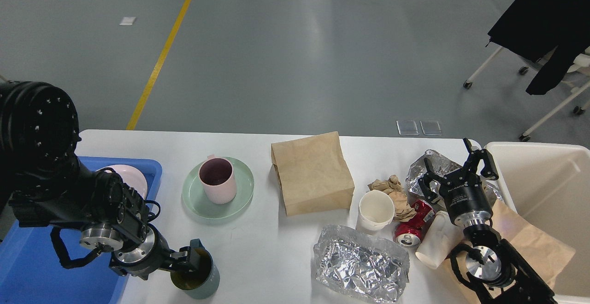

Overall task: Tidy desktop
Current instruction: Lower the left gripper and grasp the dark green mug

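Left tool [190,261] sits low at the near left of the counter [258,248], its fingers pinched on the rim of the dark green mug [196,274], one finger inside the mouth and one outside. That mug stands upright close to the counter's near edge, just beside the blue tray [32,267], which holds a pale pink plate [131,179] at its far end.

On my right, the right tool [456,168] points away from me with its two fingers spread apart and nothing between them. It hangs over the litter at the right end: crumpled foil [431,163], a wad of brown paper [396,195], a crushed red can [412,228], and a white paper cup lying on its side [433,246]. An upright white paper cup [375,209] stands just left of the can.

Near the middle, a brown paper bag [313,172] lies flat, and a foil tray [359,265] sits nearer to me. A pink mug [216,179] stands on a mint green plate [242,193] left of the bag. Another flat brown bag [534,244] lies partly under my right arm, against the cream bin [544,188] at the counter's right end.
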{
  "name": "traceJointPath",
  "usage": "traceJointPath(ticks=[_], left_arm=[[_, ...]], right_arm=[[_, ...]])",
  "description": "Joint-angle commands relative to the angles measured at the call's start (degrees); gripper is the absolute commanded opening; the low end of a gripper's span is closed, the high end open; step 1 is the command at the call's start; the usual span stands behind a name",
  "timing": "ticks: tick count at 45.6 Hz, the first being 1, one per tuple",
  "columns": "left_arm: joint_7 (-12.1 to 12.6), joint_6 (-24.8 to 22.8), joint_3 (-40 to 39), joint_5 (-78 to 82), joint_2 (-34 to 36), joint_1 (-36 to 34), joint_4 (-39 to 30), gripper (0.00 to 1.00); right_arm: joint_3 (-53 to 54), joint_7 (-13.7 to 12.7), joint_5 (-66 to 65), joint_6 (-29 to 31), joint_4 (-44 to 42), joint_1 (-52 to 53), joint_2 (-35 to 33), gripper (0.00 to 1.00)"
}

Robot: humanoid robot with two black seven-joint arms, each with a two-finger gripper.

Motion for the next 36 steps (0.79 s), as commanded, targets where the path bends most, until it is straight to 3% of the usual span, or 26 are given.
traceJointPath(ticks=[1,5,8,15,24,30,36], left_arm=[[0.21,3.4,-1.18,-0.06,-0.37,1.22,0.49,0.81],[0.29,5.16,-1.97,-0.76,-0.45,1.57,0.32,0.61],[0.38,6.31,-1.97,-1.81,-0.45,1.75,0.41,0.53],[0.38,8.86,-1.88,-3.13,-0.37,1.93,0.41,0.48],[0.03,9.21,-2.14,-1.99,-0.37,3.16,0.41,0.34],[-0.14,8.86,-2.23,1.78,-0.28,3.59,0.41,0.33],[0.03,8.07,-2.14,4.07,0.07,3.42,0.32,0.15]], right_arm=[[0.0,0.0,0.0,0.0,-0.01,0.01,0.01,1.0],[0.0,0.0,0.0,0.0,-0.01,0.01,0.01,1.0],[0.0,0.0,0.0,0.0,-0.01,0.01,0.01,1.0],[0.0,0.0,0.0,0.0,-0.01,0.01,0.01,1.0],[0.0,0.0,0.0,0.0,-0.01,0.01,0.01,1.0],[0.0,0.0,0.0,0.0,-0.01,0.01,0.01,1.0],[0.0,0.0,0.0,0.0,-0.01,0.01,0.01,1.0]])
